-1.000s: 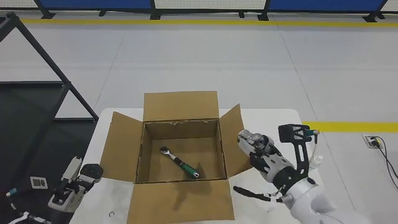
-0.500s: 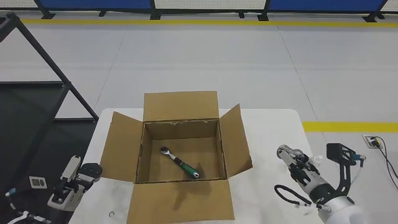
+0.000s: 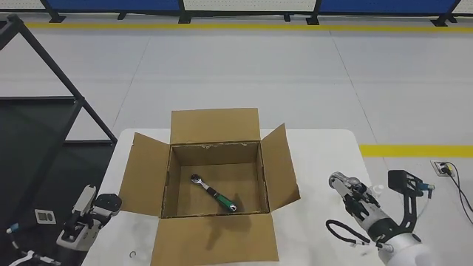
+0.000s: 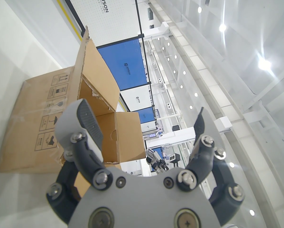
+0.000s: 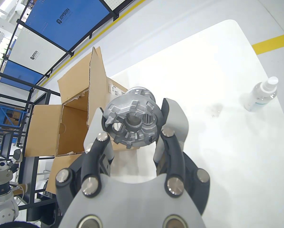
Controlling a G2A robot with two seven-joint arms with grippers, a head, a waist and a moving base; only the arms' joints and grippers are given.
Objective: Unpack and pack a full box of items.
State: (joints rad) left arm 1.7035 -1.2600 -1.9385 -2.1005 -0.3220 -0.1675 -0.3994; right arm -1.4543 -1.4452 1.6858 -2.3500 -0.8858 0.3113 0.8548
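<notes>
An open cardboard box (image 3: 214, 137) stands mid-table with its flaps spread. On its floor lies a ratchet wrench (image 3: 213, 189) with a green-and-black handle. To the right of the box, over the white table (image 3: 325, 148), my right gripper (image 3: 346, 186) is shut on a grey metal hub (image 5: 132, 122) with a toothed flange, held between its fingers (image 5: 174, 117). My left gripper (image 3: 111, 205) sits at the table's left edge beside the box, open with nothing between its pads (image 4: 89, 119). The box's printed side wall (image 4: 37, 119) lies just ahead of it.
A clear spray bottle (image 5: 260, 94) stands on the table near its right edge, beyond the held hub. A dark metal rack (image 3: 44, 81) stands left of the table. The box's right flap (image 3: 279, 166) leans out toward the right arm.
The right arm, with the hub in its gripper, drew back from the box's right flap toward the table's right near corner, then held still. The left arm has not moved.
</notes>
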